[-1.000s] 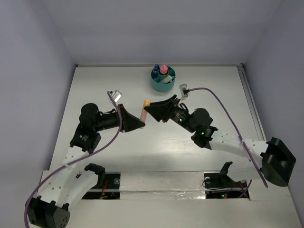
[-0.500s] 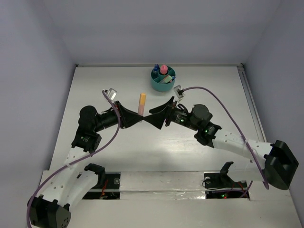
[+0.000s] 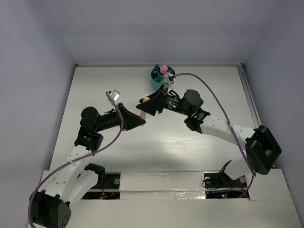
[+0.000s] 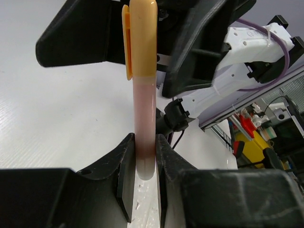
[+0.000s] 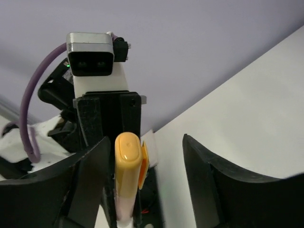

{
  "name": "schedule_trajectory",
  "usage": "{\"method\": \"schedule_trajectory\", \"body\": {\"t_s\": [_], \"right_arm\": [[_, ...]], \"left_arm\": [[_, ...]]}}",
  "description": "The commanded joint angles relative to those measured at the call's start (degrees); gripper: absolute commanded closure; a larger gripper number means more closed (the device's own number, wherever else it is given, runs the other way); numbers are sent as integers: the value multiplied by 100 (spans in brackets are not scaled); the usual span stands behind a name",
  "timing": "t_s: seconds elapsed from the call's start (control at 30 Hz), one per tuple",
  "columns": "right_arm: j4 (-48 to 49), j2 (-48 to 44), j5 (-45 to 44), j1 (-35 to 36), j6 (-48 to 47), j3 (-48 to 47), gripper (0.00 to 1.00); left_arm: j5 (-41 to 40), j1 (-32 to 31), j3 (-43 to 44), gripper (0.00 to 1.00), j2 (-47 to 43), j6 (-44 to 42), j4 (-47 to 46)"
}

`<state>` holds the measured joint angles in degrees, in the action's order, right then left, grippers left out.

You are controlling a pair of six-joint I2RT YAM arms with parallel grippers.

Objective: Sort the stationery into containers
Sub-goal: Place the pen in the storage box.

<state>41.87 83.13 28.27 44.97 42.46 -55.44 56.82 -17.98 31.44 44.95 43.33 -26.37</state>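
White table (image 3: 95, 85) under lavender walls: the left gripper (image 4: 145, 156) is clamped on the pink tail of the orange-capped highlighter (image 4: 144, 95), apparently offering it for handover to the right gripper (image 5: 142, 166), whose jaws stand spread either side of the cap, with the teal cup (image 3: 155, 80) just behind that gripper.

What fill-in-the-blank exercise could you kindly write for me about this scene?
The left hand is ___ on the marker.
The right hand stands ___ around its cap.
The ___ cup stands beyond both hands.
Missing words: shut; open; teal.
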Motion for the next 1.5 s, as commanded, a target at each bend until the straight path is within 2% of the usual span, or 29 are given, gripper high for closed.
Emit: {"method": "schedule_trajectory", "body": {"t_s": [0.0,0.03,0.1,0.2,0.23,0.27,0.3,0.37,0.4,0.47,0.5,0.6,0.7,0.9,1.13,1.47], "right_arm": [[743,168,582,-32,350,-380,34],[761,212,574,-32,403,-389,39],[840,221,513,-32,439,-319,60],[814,195,390,-32,421,-239,84],[814,177,337,-32,395,-222,89],[797,160,293,-32,360,-222,94],[736,159,223,-32,334,-239,95],[674,159,100,-84,246,-239,100],[630,177,-40,-85,228,-265,100],[516,247,-120,-348,158,-362,100],[515,282,-225,-462,166,-380,100],[403,458,-680,-945,79,-485,100],[-97,695,-1513,-1245,-770,-818,100],[-434,1845,-2483,-1552,-1845,-2055,100],[-426,3094,-3511,-1553,-3294,-3296,100],[-425,3973,-3724,-1553,-4175,-4009,100]], "left_arm": [[260,14,2,100,-12,18,-413],[251,14,20,100,-12,-35,-387],[207,14,46,100,-30,-61,-325],[67,14,108,100,-30,-158,-168],[5,14,125,96,-30,-193,-88],[-100,14,178,89,-13,-298,-27],[-144,14,196,69,-12,-351,122],[-320,14,353,45,-39,-693,403],[-381,14,424,29,-48,-851,805],[-722,14,686,18,-109,-1211,1299],[-881,14,784,10,-135,-1639,1867],[-1593,14,1144,1,-267,-2352,2896],[-2270,14,1285,1,-513,-2758,3444],[-3334,14,961,1,-1023,-2839,3403],[-3633,14,855,1,-1216,-2751,3410],[-3678,14,820,1,-1410,-2742,3393]]}}
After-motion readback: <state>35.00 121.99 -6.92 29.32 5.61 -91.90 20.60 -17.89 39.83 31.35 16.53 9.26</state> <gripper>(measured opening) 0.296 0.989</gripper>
